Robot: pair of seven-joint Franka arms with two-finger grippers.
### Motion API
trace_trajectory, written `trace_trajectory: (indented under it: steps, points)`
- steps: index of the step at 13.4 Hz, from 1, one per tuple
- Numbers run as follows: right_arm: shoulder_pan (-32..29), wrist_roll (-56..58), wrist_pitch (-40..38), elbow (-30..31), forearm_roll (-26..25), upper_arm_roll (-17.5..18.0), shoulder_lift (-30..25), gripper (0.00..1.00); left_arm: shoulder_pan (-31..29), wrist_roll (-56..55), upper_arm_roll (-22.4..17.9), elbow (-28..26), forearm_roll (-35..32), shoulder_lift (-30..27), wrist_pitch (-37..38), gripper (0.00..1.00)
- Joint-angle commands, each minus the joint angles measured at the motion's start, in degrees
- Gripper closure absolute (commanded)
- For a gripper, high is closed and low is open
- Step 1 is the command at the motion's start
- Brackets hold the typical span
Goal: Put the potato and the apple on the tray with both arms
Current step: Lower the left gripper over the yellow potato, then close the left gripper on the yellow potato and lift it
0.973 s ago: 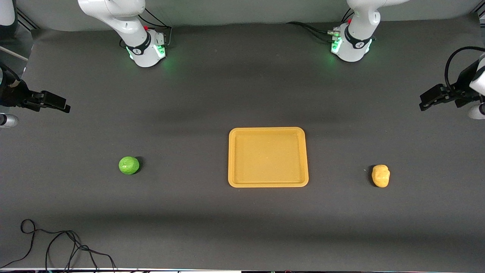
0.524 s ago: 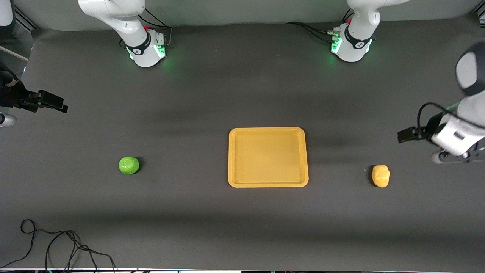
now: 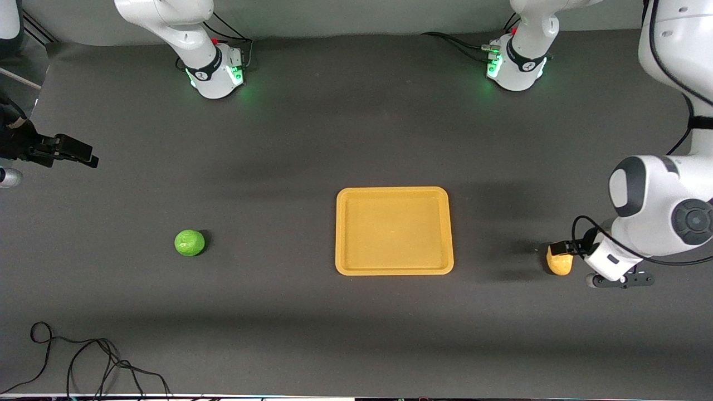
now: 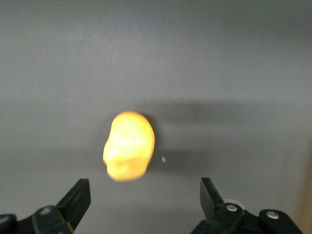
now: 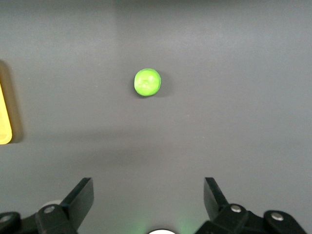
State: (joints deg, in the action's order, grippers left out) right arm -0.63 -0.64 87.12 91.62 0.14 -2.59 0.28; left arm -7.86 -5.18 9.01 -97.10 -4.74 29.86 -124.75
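Observation:
The yellow-orange tray (image 3: 394,230) lies flat at the middle of the table with nothing on it. The green apple (image 3: 189,243) sits on the mat toward the right arm's end. The lumpy yellow potato (image 3: 558,263) sits toward the left arm's end. My left gripper (image 3: 561,248) is open and hangs just over the potato's edge. In the left wrist view the potato (image 4: 129,146) lies just ahead of the open left gripper (image 4: 145,195), not between the fingers. My right gripper (image 3: 83,155) is open, up in the air at the table's end. In the right wrist view the right gripper (image 5: 147,195) is well short of the apple (image 5: 147,82).
A loose black cable (image 3: 83,362) lies at the near corner on the right arm's end. The two arm bases (image 3: 214,69) (image 3: 515,64) stand along the table's back edge. A sliver of the tray's rim (image 5: 4,122) shows in the right wrist view.
My left arm has swung in from the table's end and come down over the potato. My right gripper has only drifted slightly. Apple, potato and tray have not moved.

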Motion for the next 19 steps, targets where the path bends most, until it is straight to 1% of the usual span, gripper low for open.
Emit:
trace_trajectory:
  steps: [1,4,6,8,9,10,12,13,15,16,17,18,19]
  points:
    - [0.54,1.34,1.3,1.81,-0.85,-0.4,-1.69,0.0,-0.13,0.7,-0.31,-2.48,-1.67,2.65,-6.72,0.0]
    - [0.54,1.34,1.21,1.72,-0.85,-0.31,-1.43,0.0,-0.13,0.7,-0.4,-2.48,-2.72,5.21,-8.22,0.0]
    - [0.54,1.34,1.38,1.72,-0.85,-0.31,-1.34,0.0,-0.22,0.61,-0.4,-2.75,-5.87,6.87,-10.59,0.0]
    - [0.54,1.43,1.91,1.89,-0.93,-0.31,-1.51,0.0,-0.75,0.7,-0.49,-2.83,-5.98,7.67,-11.57,0.01]
    - [0.54,2.56,2.17,1.98,-0.93,-0.4,-1.51,0.0,-0.75,0.7,-0.49,-2.84,-5.98,7.85,-11.48,0.12]
    - [0.46,4.23,2.44,2.07,-0.93,-0.4,-1.51,0.0,-0.75,0.7,-0.49,-2.84,-5.98,7.85,-11.05,0.34]
    - [0.54,4.51,2.53,2.16,-0.93,-0.4,-1.6,0.0,-0.66,0.79,-0.4,-2.75,-5.98,7.41,-10.17,0.86]
    - [0.54,4.51,2.53,2.16,-0.93,-0.4,-1.51,0.0,-0.66,0.79,-0.31,-2.57,-5.98,6.98,-8.42,1.0]
    - [0.54,4.51,2.53,2.16,-0.93,-0.4,-1.51,0.0,-0.57,0.87,0.04,-2.22,-5.89,4.09,-4.56,1.0]
    - [0.54,4.51,2.44,2.16,-0.93,-0.4,-1.51,0.0,-0.75,1.48,0.82,-2.13,-5.02,1.63,-1.58,1.0]
    - [0.54,4.6,2.44,2.16,-0.93,-0.4,-1.51,0.0,-0.92,1.75,2.92,-2.05,-2.23,-1.35,2.19,1.0]
    - [0.54,4.6,2.44,2.16,-0.93,-0.4,-1.51,0.0,-0.23,1.58,3.81,-1.17,1.8,-4.16,6.14,1.0]
    - [0.54,4.6,2.35,2.16,-0.93,-0.4,-1.51,0.0,1.0,0.79,4.17,0.14,4.02,-6.02,10.19,1.0]
